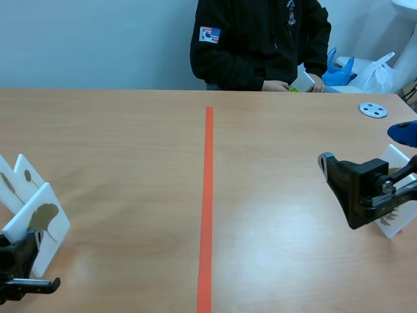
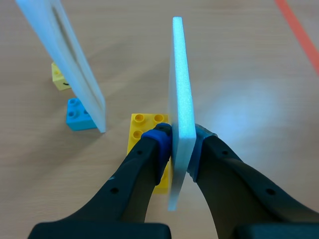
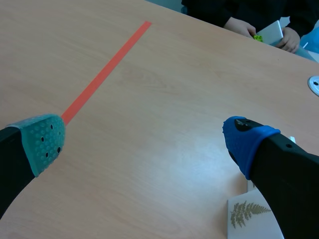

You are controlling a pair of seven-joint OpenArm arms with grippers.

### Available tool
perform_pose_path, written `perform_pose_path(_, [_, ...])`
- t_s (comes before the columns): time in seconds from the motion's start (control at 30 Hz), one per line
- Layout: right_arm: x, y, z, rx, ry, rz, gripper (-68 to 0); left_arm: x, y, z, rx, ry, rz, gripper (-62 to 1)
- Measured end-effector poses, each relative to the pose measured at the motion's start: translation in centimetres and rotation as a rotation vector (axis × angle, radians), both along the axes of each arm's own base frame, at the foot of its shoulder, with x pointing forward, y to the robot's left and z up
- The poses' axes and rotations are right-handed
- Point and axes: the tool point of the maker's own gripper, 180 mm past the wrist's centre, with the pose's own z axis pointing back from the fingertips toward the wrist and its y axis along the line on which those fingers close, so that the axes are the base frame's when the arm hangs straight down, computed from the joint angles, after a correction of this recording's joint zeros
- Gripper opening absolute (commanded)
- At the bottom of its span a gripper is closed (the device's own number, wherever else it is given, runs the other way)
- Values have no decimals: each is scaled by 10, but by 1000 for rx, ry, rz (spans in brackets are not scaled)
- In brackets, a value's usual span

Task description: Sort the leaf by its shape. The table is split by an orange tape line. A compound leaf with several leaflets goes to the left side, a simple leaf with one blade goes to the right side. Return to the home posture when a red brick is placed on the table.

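At the table's left edge, a white foam card [image 1: 39, 218] bears one fan-shaped leaf. My left gripper [image 1: 26, 251] is shut on it. In the left wrist view the card [image 2: 180, 99] stands edge-on between the blue pads [image 2: 158, 142] of that gripper [image 2: 179, 144], with a yellow brick [image 2: 144, 127] beneath it. A second leaf card [image 1: 21, 177] stands just behind. My right gripper [image 1: 344, 189] hangs open over the right half and holds nothing. In the right wrist view a fern card [image 3: 249, 215] lies beside the blue-padded finger of that gripper [image 3: 144, 142].
The orange tape line [image 1: 207, 195] splits the table. The second card [image 2: 65, 59] rises from a blue brick [image 2: 77, 114], with a small yellow brick [image 2: 59, 79] behind it. A person [image 1: 260, 42] across the table holds a card [image 3: 271, 32]. A grey disc [image 1: 373, 109] lies far right.
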Motion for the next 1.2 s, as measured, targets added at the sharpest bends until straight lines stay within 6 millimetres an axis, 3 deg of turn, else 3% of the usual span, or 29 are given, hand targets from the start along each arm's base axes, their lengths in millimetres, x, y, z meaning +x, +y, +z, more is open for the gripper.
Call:
perform_pose_path(0.33, [0, 0, 0, 0, 0, 0, 4, 12, 19, -28, -2, 12, 62, -556])
perform_pose_path(0.43, [0, 0, 0, 0, 0, 0, 4, 11, 20, -29, -2, 10, 65, -440])
perform_pose_path(0.57, [0, 0, 0, 0, 0, 0, 4, 11, 20, -29, -1, 6, 66, -168])
perform_pose_path(0.63, [0, 0, 0, 0, 0, 0, 4, 11, 20, -28, -2, 0, 66, -68])
perform_pose_path(0.7, [0, 0, 0, 0, 0, 0, 4, 11, 20, -27, -1, -7, 66, -15])
perform_pose_path(0.8, [0, 0, 0, 0, 0, 0, 4, 7, 17, -20, 1, -19, 55, 14])
perform_pose_path(0.9, [0, 0, 0, 0, 0, 0, 4, 6, 15, 0, -18, -61, 57, 14])
perform_pose_path(1.07, [0, 0, 0, 0, 0, 0, 4, 14, 10, 61, -56, -187, 44, 14])
perform_pose_path(1.2, [0, 0, 0, 0, 0, 0, 4, 15, -11, 106, -74, -240, -46, 14])
